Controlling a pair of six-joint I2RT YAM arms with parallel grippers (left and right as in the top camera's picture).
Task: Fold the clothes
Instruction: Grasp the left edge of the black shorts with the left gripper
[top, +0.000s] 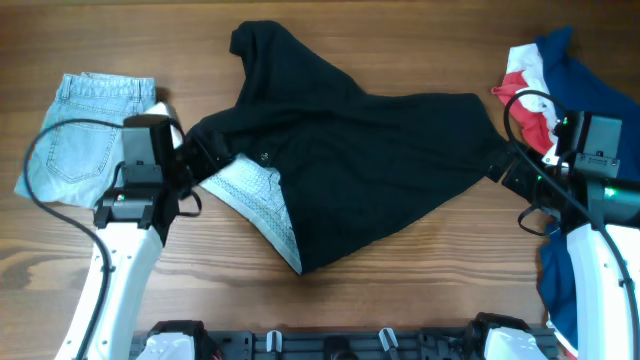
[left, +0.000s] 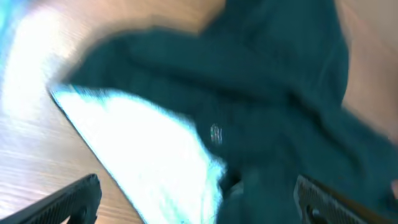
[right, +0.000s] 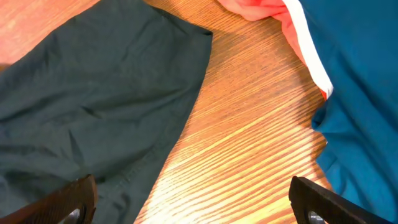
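**Overhead.** The black garment (top: 370, 160) lies spread across the middle of the bench (top: 400, 300). One lobe reaches toward the top centre and its lower edge sags to a point at lower centre. At its lower left a flap is turned over, showing the white mesh lining (top: 262, 200). The left end effector (top: 195, 160) sits at the garment's left edge, and the right end effector (top: 503, 165) sits at its right corner. Light denim shorts (top: 90, 130) lie at the left, just beside the left arm. The navy, red and white garments (top: 550, 80) crowd the right edge of the frame, close to the right arm. Bare wood runs along the top and below the garment's lower edge.

**Left wrist.** The picture is blurred. The two fingers (left: 68, 199) stand wide apart at the bottom corners and grip nothing. Dark fabric and the pale lining fill the frame between and ahead of them, and the lining's straight edge slants down from the upper left. A small pale mark (left: 216, 132) shows on the dark cloth. Wood is visible only at the left and the upper right.

**Right wrist.** The fingers (right: 323, 202) are again spread wide and hold nothing. The garment's hemmed edge runs diagonally from top centre to the lower left finger. A broad wedge of bare wood separates it from the blue cloth with the white stripe at the right.
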